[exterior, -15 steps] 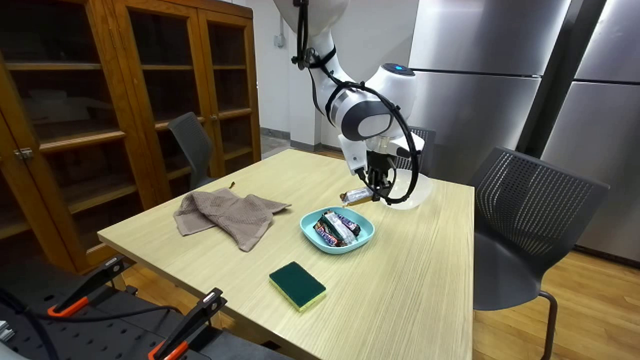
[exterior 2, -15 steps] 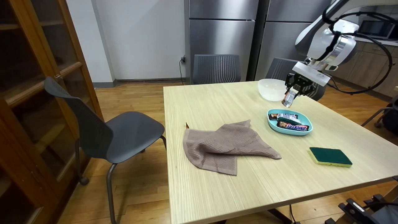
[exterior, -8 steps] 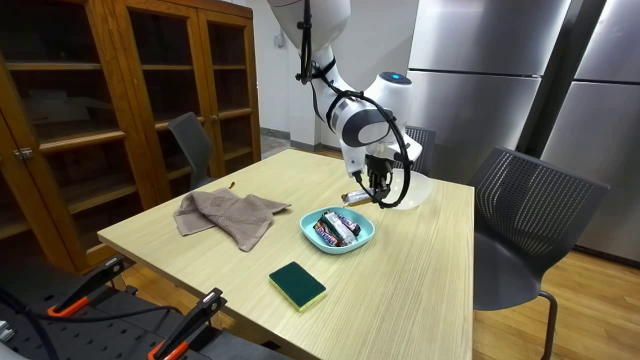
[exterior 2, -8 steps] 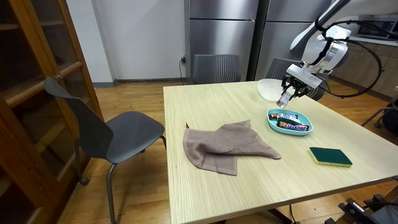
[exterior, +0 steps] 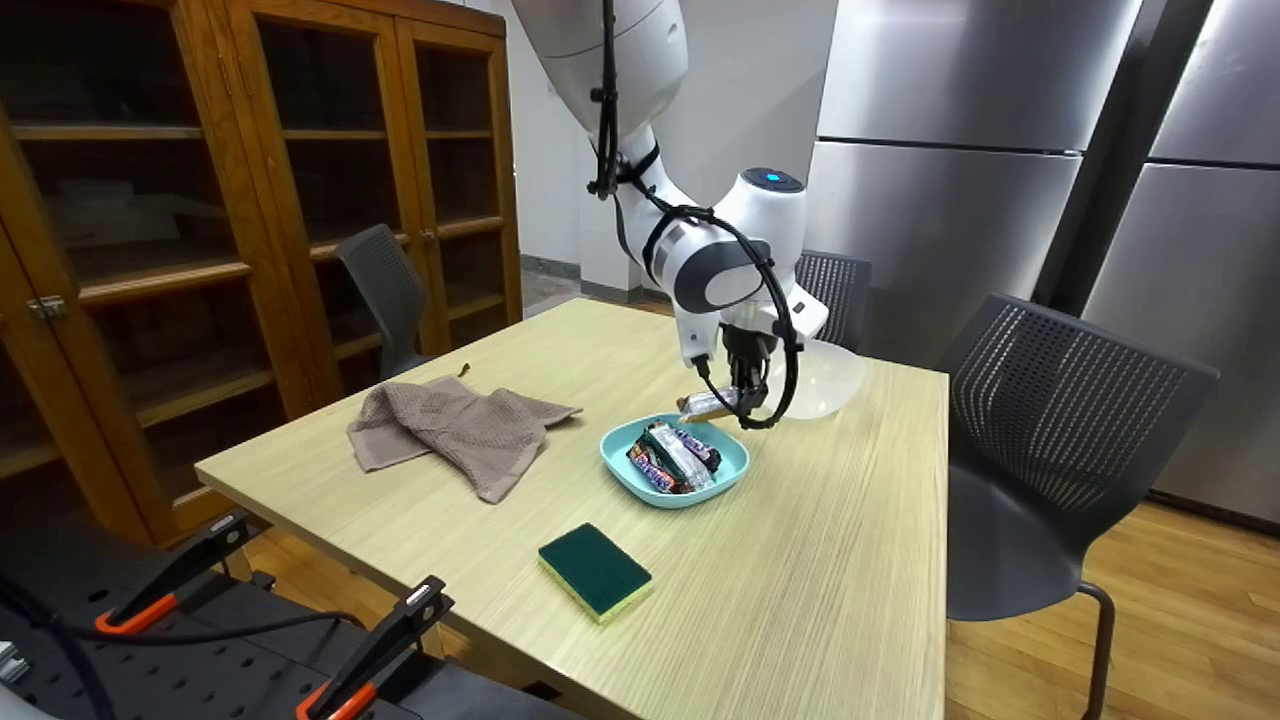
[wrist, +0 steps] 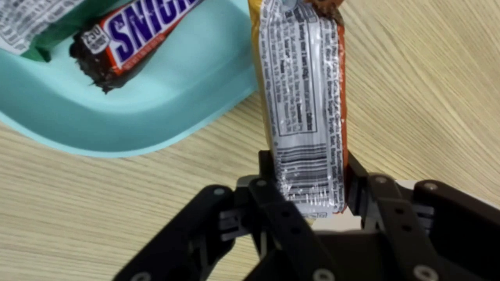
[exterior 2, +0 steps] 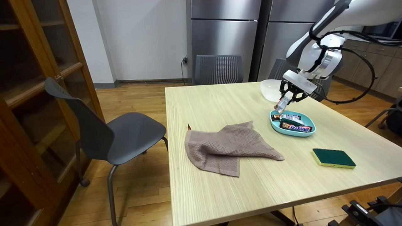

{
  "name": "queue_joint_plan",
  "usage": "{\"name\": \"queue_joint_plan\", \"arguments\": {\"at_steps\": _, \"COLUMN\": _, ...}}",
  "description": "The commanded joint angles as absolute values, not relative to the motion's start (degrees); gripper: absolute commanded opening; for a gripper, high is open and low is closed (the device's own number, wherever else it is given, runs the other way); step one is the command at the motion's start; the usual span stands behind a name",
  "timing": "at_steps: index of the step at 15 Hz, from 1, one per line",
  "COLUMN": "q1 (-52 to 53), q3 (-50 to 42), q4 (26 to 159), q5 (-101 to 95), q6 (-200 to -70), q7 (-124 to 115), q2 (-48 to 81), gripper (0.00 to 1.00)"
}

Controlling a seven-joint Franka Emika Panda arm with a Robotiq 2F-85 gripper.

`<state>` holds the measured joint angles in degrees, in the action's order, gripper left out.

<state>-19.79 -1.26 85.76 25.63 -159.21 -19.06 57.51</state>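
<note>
In an exterior view, a black gripper [exterior: 743,396] pinches a wrapped snack bar [exterior: 708,404] above a light wood table [exterior: 820,560], the bar jutting from its fingertips toward the left of the frame. Just below the gripper sits a turquoise dish [exterior: 622,448] of candy bars; farther from it lie a green-and-yellow scouring sponge [exterior: 595,570], nearer the camera, and a taupe waffle-weave towel [exterior: 455,425], to the left in the frame.

In an exterior view, the snack bar slants down from the gripper, its free end near the dish's rim. A translucent white bowl [exterior 2: 269,90] stands just behind the gripper; a Snickers bar [exterior 2: 296,127] rests in the dish below.

In the wrist view, two fingers [wrist: 266,164] press the snack bar's edges at its barcode end, most of its length reaching past the fingertips. A green-wrapped bar [wrist: 47,23] lies beside the Snickers, ahead and left of the gripper.
</note>
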Motion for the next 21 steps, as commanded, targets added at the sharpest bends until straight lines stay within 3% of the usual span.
{"name": "queue_joint_plan", "arguments": {"at_steps": 1, "q1": -18.1, "q3": -2.7, "q4": 82.9, "q5": 25.9, "q6": -159.1, "q7": -21.7, "q2": 59.5, "gripper": 0.18}}
{"name": "queue_joint_plan", "arguments": {"at_steps": 4, "q1": -18.0, "q3": -2.5, "q4": 83.9, "q5": 25.6, "q6": -159.6, "q7": -20.8, "q2": 59.2, "gripper": 0.22}}
{"name": "queue_joint_plan", "arguments": {"at_steps": 5, "q1": -18.0, "q3": -2.5, "q4": 84.5, "q5": 25.6, "q6": -159.8, "q7": -20.5, "q2": 58.9, "gripper": 0.68}}
{"name": "queue_joint_plan", "arguments": {"at_steps": 7, "q1": -18.2, "q3": -2.4, "q4": 85.1, "q5": 25.5, "q6": -159.9, "q7": -20.0, "q2": 58.3, "gripper": 0.76}}
{"name": "queue_joint_plan", "arguments": {"at_steps": 10, "q1": -18.2, "q3": -2.6, "q4": 85.4, "q5": 25.4, "q6": -160.2, "q7": -19.9, "q2": 58.1, "gripper": 0.99}}
{"name": "queue_joint_plan", "arguments": {"at_steps": 21, "q1": -17.9, "q3": -5.4, "q4": 84.5, "q5": 21.1, "q6": -157.1, "q7": -18.6, "q2": 58.9, "gripper": 1.00}}
